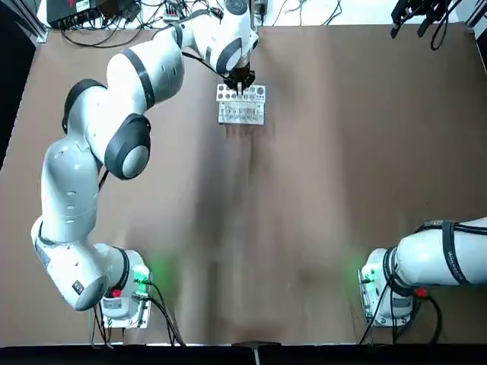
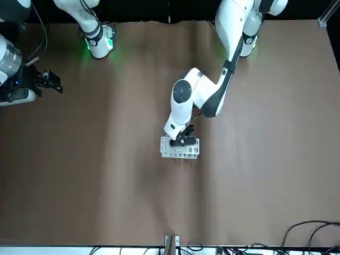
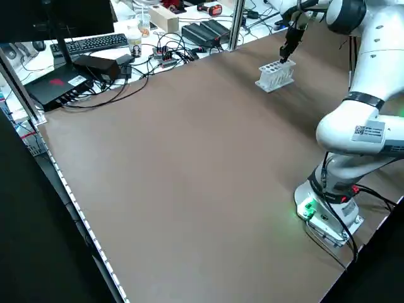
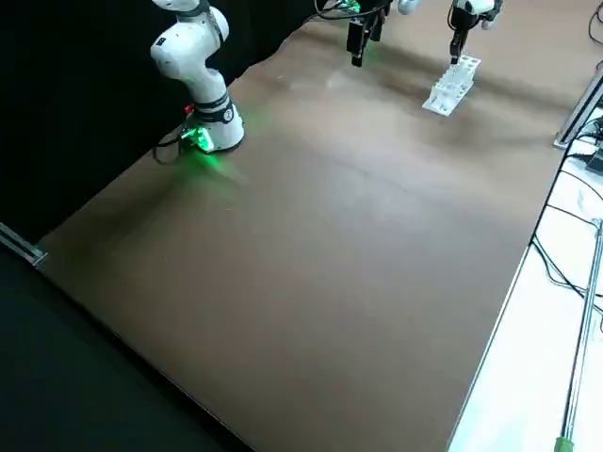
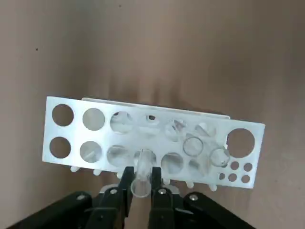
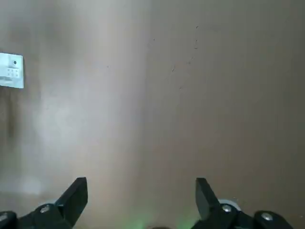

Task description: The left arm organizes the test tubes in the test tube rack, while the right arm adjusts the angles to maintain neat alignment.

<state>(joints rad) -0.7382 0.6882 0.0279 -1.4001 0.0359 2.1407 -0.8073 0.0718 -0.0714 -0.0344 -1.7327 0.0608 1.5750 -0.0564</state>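
Several test tubes (image 5: 193,145) in rack (image 5: 66,129), one (image 5: 141,179) in left gripper (image 5: 141,183)

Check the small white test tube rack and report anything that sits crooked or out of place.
In the small white plastic rack, the clear glass tubes toward one end lean at differing angles instead of standing straight. The left gripper is closed on one more clear tube over the near row. The right gripper hangs open, away from the rack.

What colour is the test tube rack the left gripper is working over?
White; the test tube rack shows best in the left wrist view, under the left gripper.
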